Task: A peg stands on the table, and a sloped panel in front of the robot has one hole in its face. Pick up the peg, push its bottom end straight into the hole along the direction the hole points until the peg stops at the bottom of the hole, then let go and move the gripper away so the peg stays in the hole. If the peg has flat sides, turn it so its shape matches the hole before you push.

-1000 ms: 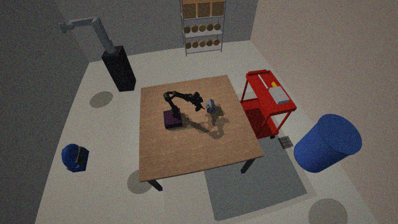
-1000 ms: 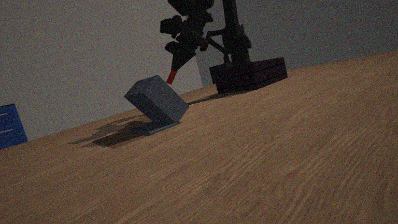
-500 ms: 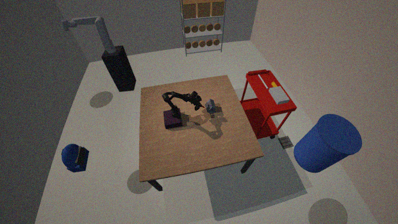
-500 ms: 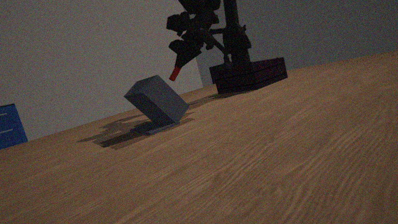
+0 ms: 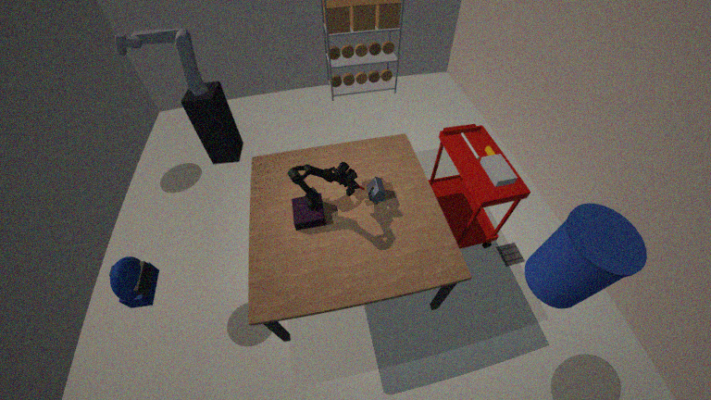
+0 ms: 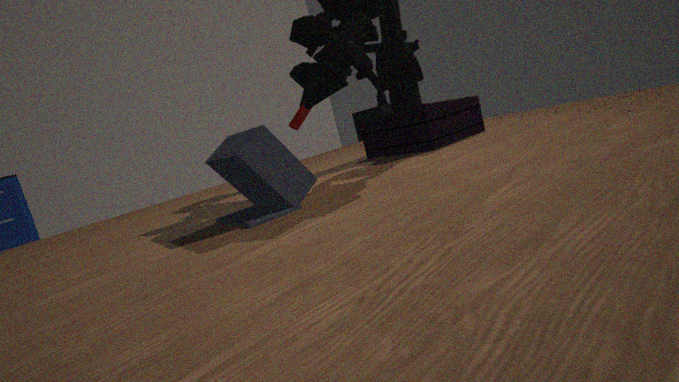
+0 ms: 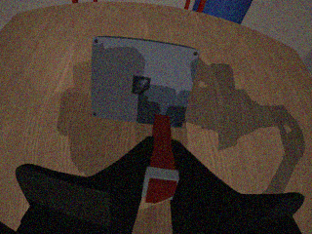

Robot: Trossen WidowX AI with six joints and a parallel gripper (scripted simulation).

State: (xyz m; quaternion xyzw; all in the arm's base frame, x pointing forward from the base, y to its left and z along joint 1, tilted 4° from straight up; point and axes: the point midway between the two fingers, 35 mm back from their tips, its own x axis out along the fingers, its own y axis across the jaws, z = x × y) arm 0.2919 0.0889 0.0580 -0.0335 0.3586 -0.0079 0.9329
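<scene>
The red peg (image 6: 299,118) (image 7: 162,138) (image 5: 360,187) is held tilted in the air, its free end pointing down and toward the panel. My gripper (image 7: 162,143) (image 6: 307,105) (image 5: 356,184) is shut on it. The grey-blue sloped panel (image 7: 114,68) (image 5: 376,190) (image 6: 280,163) stands on the table in front of the arm. Its dark, angular hole (image 7: 141,85) shows in the wrist view, above and slightly left of the peg's tip. The peg is apart from the panel's face. In the exterior view the hole is hidden, as only the panel's back and side show.
The wooden table (image 5: 325,269) (image 6: 450,282) bears the arm's dark purple base (image 5: 308,212) (image 6: 420,127). Arm shadows fall on the panel's face and the table. A red cart (image 5: 461,155) and a blue bin (image 5: 581,259) stand beyond the table's right edge.
</scene>
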